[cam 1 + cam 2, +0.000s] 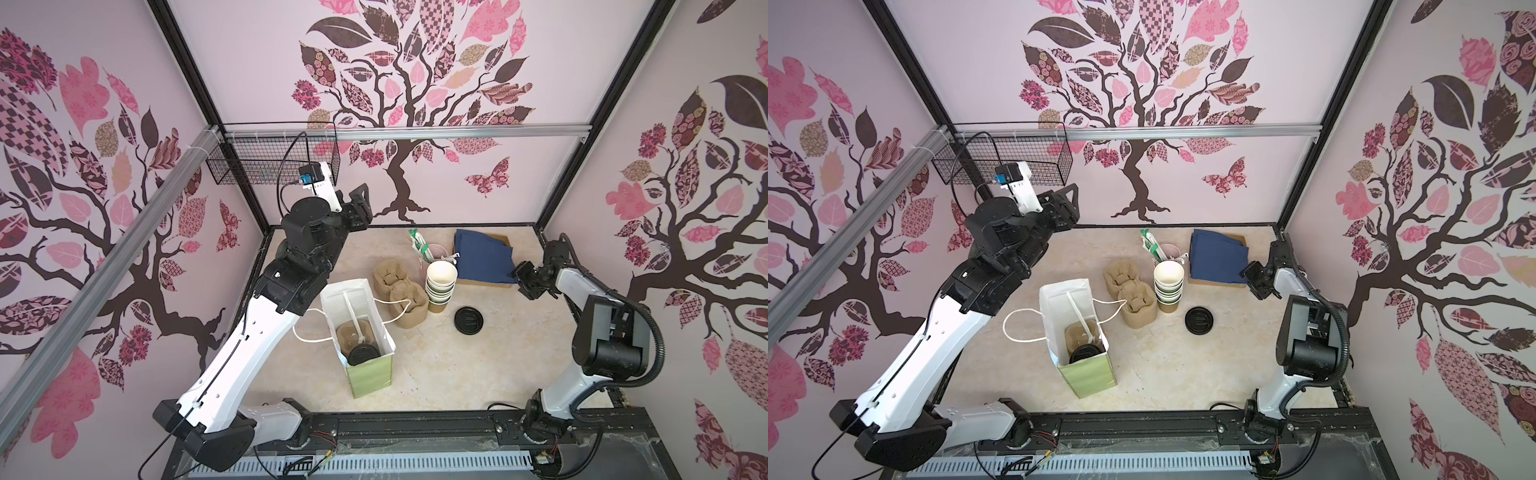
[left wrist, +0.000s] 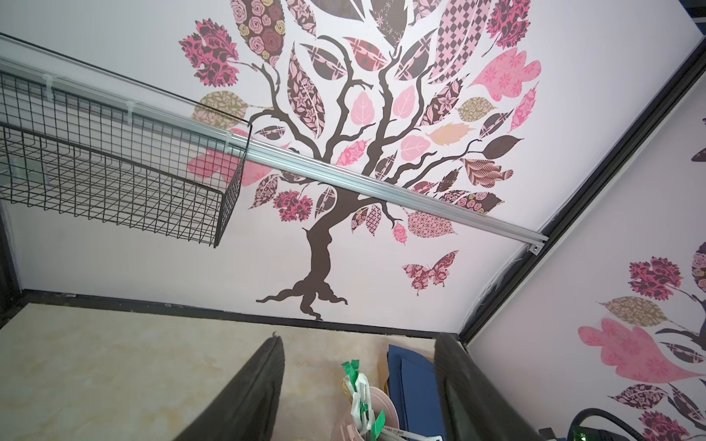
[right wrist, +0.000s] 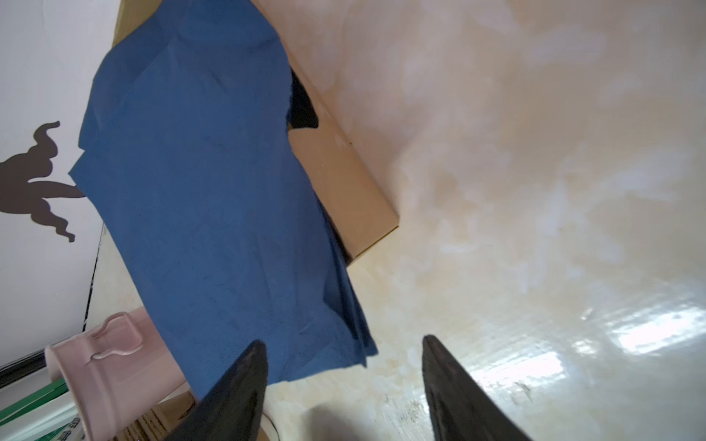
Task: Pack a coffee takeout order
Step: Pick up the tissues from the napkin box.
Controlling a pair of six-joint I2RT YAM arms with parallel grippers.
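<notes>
Overhead, both top views: paper bag (image 1: 372, 376) upright mid-table, carrier (image 1: 347, 332) and lidded cup (image 1: 362, 355) inside; napkin (image 1: 482, 259) drapes a cardboard box (image 1: 500, 241).
Left wrist: left gripper (image 2: 359, 340) spread wide, empty.
Right wrist: right gripper (image 3: 344, 341) spread at the napkin's edge, clamping nothing.

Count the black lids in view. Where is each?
2. The loose lid lies on the table near the cup stack; more may be stacked under it. The second lid sits in the carrier inside the paper bag.
</notes>
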